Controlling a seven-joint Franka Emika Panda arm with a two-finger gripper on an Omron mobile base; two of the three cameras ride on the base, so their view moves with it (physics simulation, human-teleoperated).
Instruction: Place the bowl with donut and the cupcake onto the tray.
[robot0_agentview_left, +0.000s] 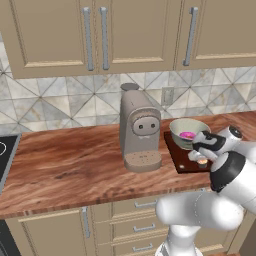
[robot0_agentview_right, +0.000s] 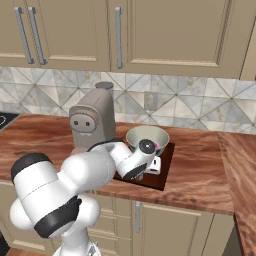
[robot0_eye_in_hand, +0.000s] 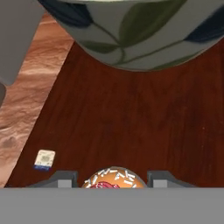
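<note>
The pale grey-green bowl (robot0_agentview_left: 189, 131) stands on the back part of the dark reddish-brown tray (robot0_agentview_left: 179, 161), and the pink donut (robot0_agentview_left: 187, 135) lies inside it. My gripper (robot0_agentview_left: 200, 156) hangs low over the tray's front half, just in front of the bowl. It is open around the cupcake (robot0_agentview_left: 202, 161). In the hand view the cupcake's frosted top (robot0_eye_in_hand: 114, 179) sits between the two fingertips (robot0_eye_in_hand: 63, 177), with the tray (robot0_eye_in_hand: 131, 118) below and the bowl's leaf-patterned wall (robot0_eye_in_hand: 131, 39) beyond. Whether the cupcake touches the tray I cannot tell. From the right, my forearm hides part of the bowl (robot0_agentview_right: 147, 138) and tray (robot0_agentview_right: 163, 172).
A taupe coffee machine (robot0_agentview_left: 140, 131) stands on the wood-grain counter (robot0_agentview_left: 65, 165), close to the tray's left edge. A small white label (robot0_eye_in_hand: 44, 159) lies on the tray's near corner. A black cooktop (robot0_agentview_left: 6, 152) is at the far left. Wall cabinets (robot0_agentview_left: 100, 35) hang above.
</note>
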